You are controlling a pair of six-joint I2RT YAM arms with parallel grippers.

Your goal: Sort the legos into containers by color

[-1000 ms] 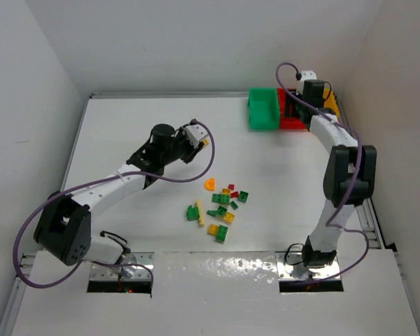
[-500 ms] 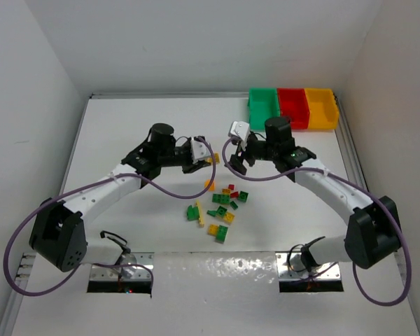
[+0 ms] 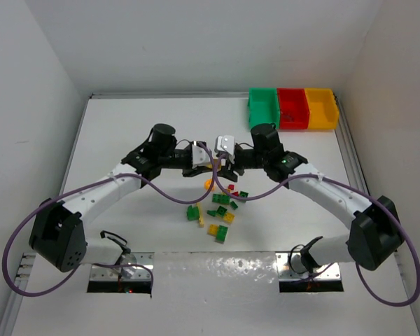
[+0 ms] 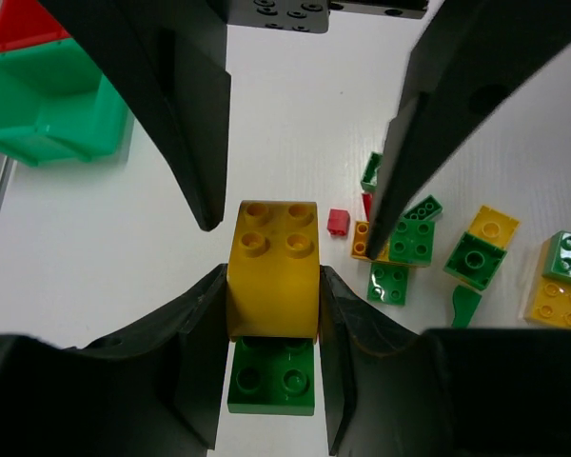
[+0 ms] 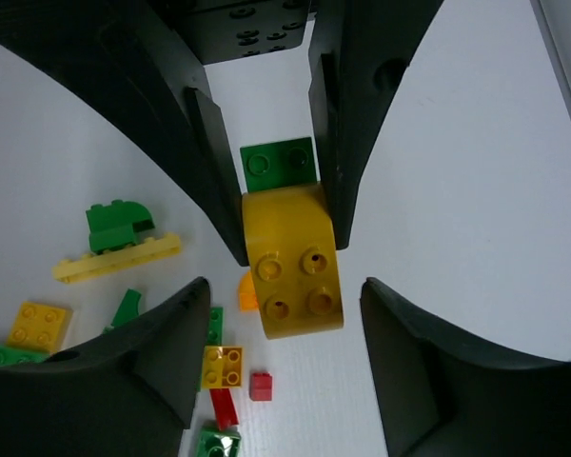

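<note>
Item: yellow brick [image 4: 271,271], rounded, green brick [image 4: 271,378] joined at one end, clamped in left tool [image 4: 271,286] above tabletop [image 3: 126,126]. Right tool [image 5: 284,290]: spread wide, flanking the yellow brick, not touching. Other legos [image 3: 224,203]: loose cluster nearby. Containers [image 3: 292,108]: far right corner.

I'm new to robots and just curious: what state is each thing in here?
Left pincer: shut on the yellow brick.
Right pincer: open, straddling that brick.
Green brick: stuck to the yellow brick.
Loose bricks: scattered on the table.
Bins: upright, open-topped.
</note>
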